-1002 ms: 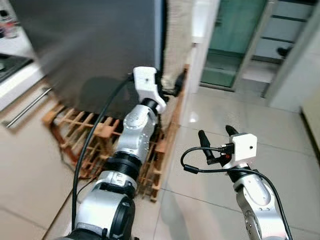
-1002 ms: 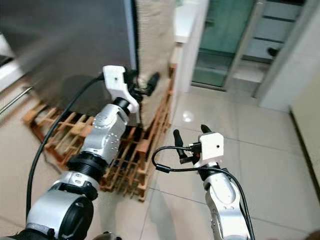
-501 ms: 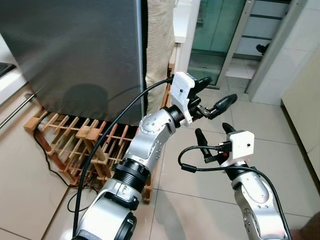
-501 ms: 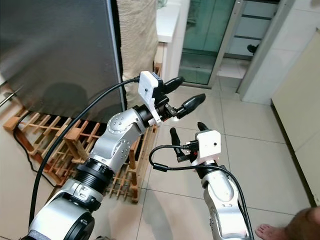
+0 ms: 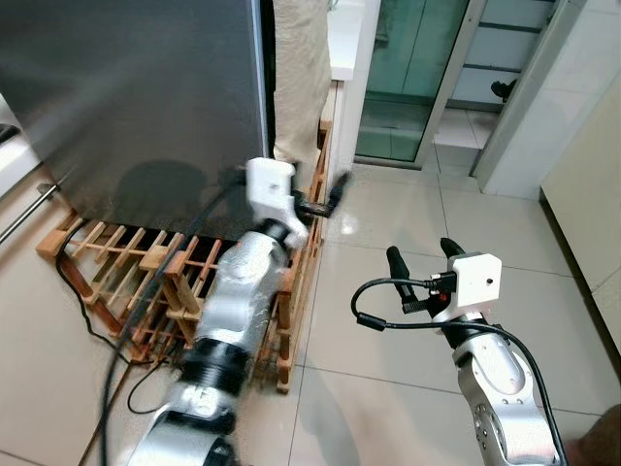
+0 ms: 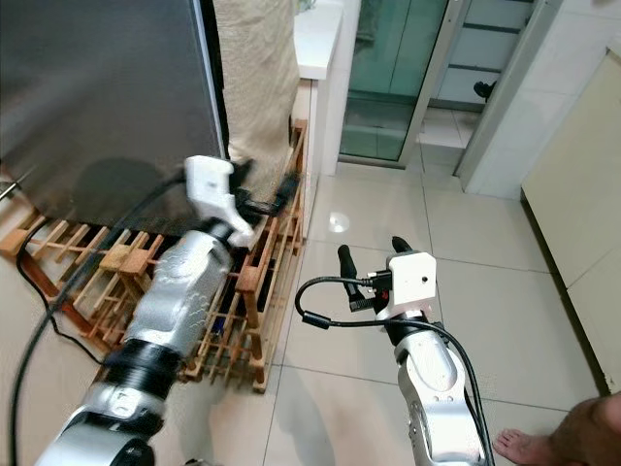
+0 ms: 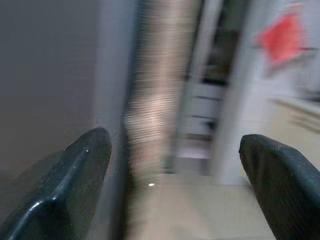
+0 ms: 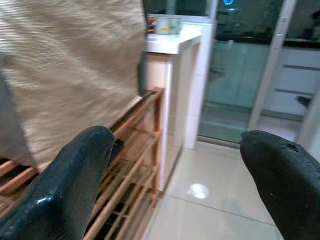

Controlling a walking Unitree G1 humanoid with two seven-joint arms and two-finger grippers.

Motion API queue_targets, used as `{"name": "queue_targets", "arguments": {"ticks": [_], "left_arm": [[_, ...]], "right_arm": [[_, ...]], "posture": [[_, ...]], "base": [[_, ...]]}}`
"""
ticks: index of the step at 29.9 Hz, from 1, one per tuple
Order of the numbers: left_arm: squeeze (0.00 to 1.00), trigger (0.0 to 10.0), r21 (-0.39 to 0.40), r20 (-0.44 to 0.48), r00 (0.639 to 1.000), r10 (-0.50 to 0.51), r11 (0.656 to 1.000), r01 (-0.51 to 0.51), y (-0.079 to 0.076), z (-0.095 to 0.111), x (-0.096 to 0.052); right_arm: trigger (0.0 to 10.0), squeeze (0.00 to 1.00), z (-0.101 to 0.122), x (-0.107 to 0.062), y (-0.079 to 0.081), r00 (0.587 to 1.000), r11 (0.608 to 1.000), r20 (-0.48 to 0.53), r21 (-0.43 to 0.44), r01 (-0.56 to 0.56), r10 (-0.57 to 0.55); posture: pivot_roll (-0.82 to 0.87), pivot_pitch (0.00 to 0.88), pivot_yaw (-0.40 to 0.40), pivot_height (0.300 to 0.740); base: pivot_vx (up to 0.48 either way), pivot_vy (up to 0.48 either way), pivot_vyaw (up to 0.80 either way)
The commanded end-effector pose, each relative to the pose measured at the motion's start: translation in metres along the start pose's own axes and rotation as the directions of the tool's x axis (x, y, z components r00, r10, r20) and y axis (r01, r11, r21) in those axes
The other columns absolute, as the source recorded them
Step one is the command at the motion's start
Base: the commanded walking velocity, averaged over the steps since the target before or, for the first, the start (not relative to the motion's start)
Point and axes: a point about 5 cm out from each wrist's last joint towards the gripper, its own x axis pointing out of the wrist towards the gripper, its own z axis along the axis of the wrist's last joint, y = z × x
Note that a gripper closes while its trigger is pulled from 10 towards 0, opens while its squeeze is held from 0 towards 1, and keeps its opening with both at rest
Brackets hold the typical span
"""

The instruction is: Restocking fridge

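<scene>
**Approach phase: left gripper reaching for the closed fridge door edge**

Left eye view: The fridge [image 5: 136,97] stands at upper left as a dark grey slab with its door closed. The left gripper [image 5: 325,199] is raised at the fridge's right-hand edge, near the beige cloth [image 5: 299,78] that hangs beside it. The arm is motion-blurred. A wooden rack [image 5: 146,282] stands on the tiled floor [image 5: 408,233] under the fridge. The right gripper [image 5: 423,260] hovers over bare floor, well apart from the fridge, empty, fingers spread moderately.

Right eye view: Same layout. A white counter [image 6: 320,39] stands just beyond the cloth. A person's bare foot [image 6: 563,442] shows at the lower right corner. No item for stocking can be identified in either gripper.

Left wrist view: Heavily blurred. Both black fingers [image 7: 75,175] stand wide apart with nothing between them; the grey fridge face lies to one side, the cloth strip ahead.

Right wrist view: Fingers [image 8: 75,175] set wide, empty, looking toward the cloth, the rack and the counter.

Judgement: the step in hand appears to be opening the door, before any restocking. The next move calls for placing the left gripper on the door's free edge or handle, which cannot be made out here, then pulling outward clear of the cloth and rack
</scene>
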Motion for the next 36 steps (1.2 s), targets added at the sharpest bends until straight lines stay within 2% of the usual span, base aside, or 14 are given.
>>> {"name": "queue_targets", "arguments": {"ticks": [1, 3, 5, 14, 20, 27, 35, 36], "left_arm": [[0.00, 10.0, 0.014, 0.008, 0.998, 0.055, 0.998, -0.055, 0.010, 0.004, -0.004], [0.00, 10.0, 0.045, 0.002, 0.992, 0.125, 0.991, -0.125, 0.023, 0.003, -0.009], [0.00, 10.0, 0.062, -0.007, 0.986, 0.166, 0.984, -0.165, 0.028, 0.001, -0.012], [0.00, 10.0, 0.036, -0.037, 0.954, 0.296, 0.955, -0.295, 0.025, -0.005, -0.016], [0.00, 10.0, 0.077, -0.053, 0.962, 0.269, 0.961, -0.265, 0.010, -0.008, -0.010], [0.00, 10.0, 0.120, -0.078, 0.964, 0.254, 0.962, -0.244, 0.007, -0.009, -0.004], [0.00, 10.0, 0.172, -0.082, 0.974, 0.213, 0.965, -0.197, 0.001, -0.013, -0.007], [0.00, 10.0, 0.208, -0.111, 0.972, 0.207, 0.961, -0.181, 0.001, -0.018, -0.011]], "right_arm": [[10.0, 0.00, -0.003, -0.003, -0.003, 1.000, 1.000, -0.006, 0.007, 0.024, -0.024], [10.0, 0.00, -0.003, -0.002, -0.004, 1.000, 1.000, -0.007, -0.001, 0.026, -0.026], [10.0, 0.00, -0.004, -0.002, -0.004, 1.000, 1.000, -0.006, -0.001, 0.029, -0.029], [10.0, 0.00, -0.003, 0.002, -0.003, 1.000, 1.000, -0.006, -0.009, 0.016, -0.017], [10.0, 0.00, -0.003, 0.002, -0.003, 1.000, 1.000, -0.006, -0.019, 0.011, -0.011], [10.0, 0.00, -0.003, 0.003, -0.002, 1.000, 0.999, -0.004, -0.035, 0.008, -0.009], [10.0, 0.00, -0.004, 0.004, -0.003, 1.000, 0.999, -0.007, -0.037, 0.024, -0.024], [10.0, 0.00, -0.004, 0.004, -0.005, 0.999, 0.998, -0.005, -0.041, 0.045, -0.045]], "posture": [[-0.12, 0.000, 0.018, 0.740], [-0.11, 0.000, 0.016, 0.740], [-0.11, 0.000, 0.013, 0.740], [-0.11, 0.000, 0.009, 0.740], [-0.12, 0.000, 0.009, 0.740], [-0.12, 0.000, 0.015, 0.740], [-0.12, 0.000, 0.019, 0.740], [-0.12, 0.000, 0.021, 0.740]], "base": [[0.000, 0.000, 0.00], [0.000, 0.000, 0.26], [0.000, -0.240, 0.64], [0.000, -0.480, 0.73], [0.000, -0.480, 0.72], [0.000, -0.479, 0.57], [0.000, -0.472, 0.40], [0.000, 0.000, 0.00]]}}
